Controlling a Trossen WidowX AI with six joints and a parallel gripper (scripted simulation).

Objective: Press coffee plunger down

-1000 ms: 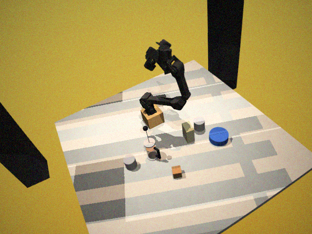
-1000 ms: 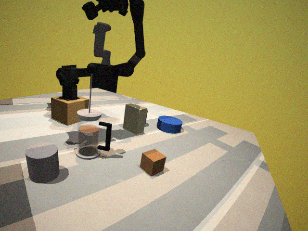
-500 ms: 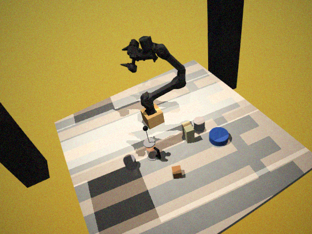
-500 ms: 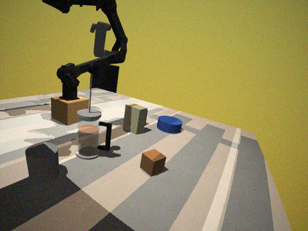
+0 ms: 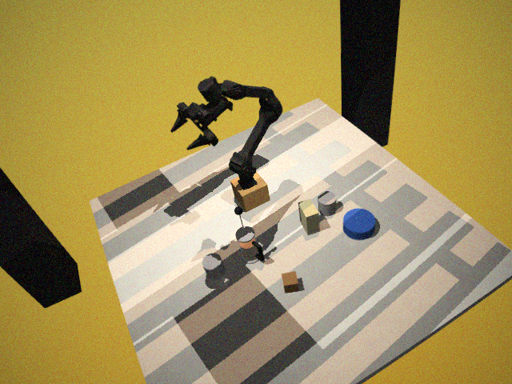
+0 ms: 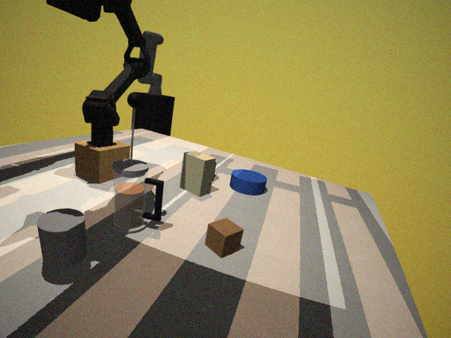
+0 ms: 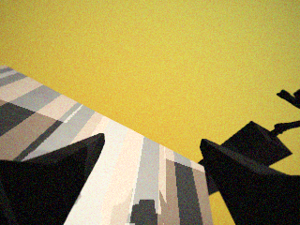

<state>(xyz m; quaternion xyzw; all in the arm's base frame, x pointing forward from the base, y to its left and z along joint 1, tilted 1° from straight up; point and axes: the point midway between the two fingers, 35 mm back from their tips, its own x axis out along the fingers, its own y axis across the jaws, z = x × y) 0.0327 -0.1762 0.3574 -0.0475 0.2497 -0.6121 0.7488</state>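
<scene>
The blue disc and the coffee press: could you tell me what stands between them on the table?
In the top view, a pale yellow-green block and a grey cylinder behind it stand between the coffee press and the blue disc.

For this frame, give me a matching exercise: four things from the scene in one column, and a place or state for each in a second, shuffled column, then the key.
Things
1. gripper
2. plunger knob
3. blue disc
4. small brown cube

Places or states
A. lies flat on the table, to the right of the tall pale block in both the top and exterior views
B. open, holding nothing, high in the air away from the press
C. raised on its rod above the lid of the coffee press
D. sits alone on the table, on the handle side of the press

Pairs: 1-B, 2-C, 3-A, 4-D
</scene>
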